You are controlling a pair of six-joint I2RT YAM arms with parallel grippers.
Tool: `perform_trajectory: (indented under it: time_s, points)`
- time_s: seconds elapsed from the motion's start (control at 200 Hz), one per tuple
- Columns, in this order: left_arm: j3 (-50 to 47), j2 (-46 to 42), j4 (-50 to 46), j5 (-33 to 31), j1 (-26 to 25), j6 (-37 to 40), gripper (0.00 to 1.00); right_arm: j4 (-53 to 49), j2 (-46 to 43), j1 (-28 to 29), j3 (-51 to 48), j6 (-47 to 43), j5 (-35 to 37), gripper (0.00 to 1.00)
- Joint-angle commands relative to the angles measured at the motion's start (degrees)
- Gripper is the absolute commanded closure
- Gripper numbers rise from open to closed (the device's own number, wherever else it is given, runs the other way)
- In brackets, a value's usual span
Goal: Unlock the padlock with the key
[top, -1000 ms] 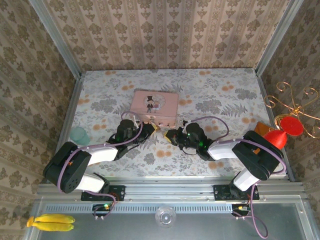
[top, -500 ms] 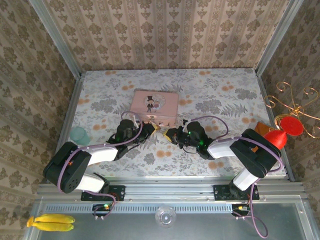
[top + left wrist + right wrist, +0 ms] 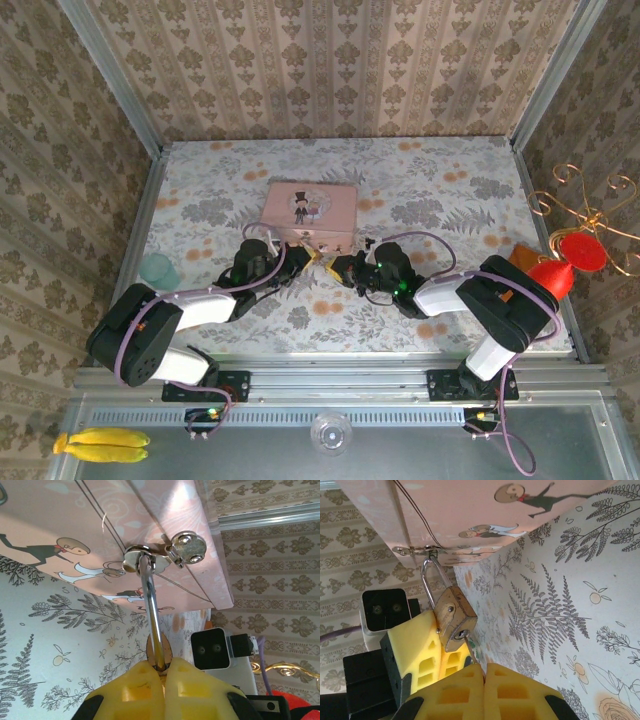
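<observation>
Yellow-fingered, the right hand [image 3: 484, 669] is pinched shut on the key [image 3: 469, 649], only a short silvery sliver showing past the tips. That sliver points straight ahead to the keyhole in the bottom face of the padlock [image 3: 451, 616], tip at or just inside it; I cannot tell how deep. The brass body lies close beyond, its long axis roughly in line with the key and running on through the shackle [image 3: 426, 575] to the hasp [image 3: 417, 550] of the pink tin [image 3: 470, 510]. The left hand [image 3: 162, 667] clamps the padlock from the opposite side. Judged: the right hand must turn the key. Room is tight, with the tin's wall just behind and the worktop [image 3: 570, 605] alongside.
</observation>
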Motion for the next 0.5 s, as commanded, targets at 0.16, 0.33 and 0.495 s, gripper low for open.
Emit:
perform_trajectory:
  time_s: [0.16,0.33,0.495]
  points:
    - [1.06,-1.63,8.41,1.37,-0.71,0.07,1.0,3.26,0.6,-0.54,0.68,1.31,-0.95,1.0]
    - [0.79,-1.63,8.54,1.19,-0.7,-0.02,1.0,3.75,0.3,-0.8,0.5,1.7,-0.82,1.0]
    - [0.79,-1.41,9.27,1.26,-0.8,-0.27,1.0,3.94,0.11,-0.95,-0.03,1.61,-0.67,1.0]
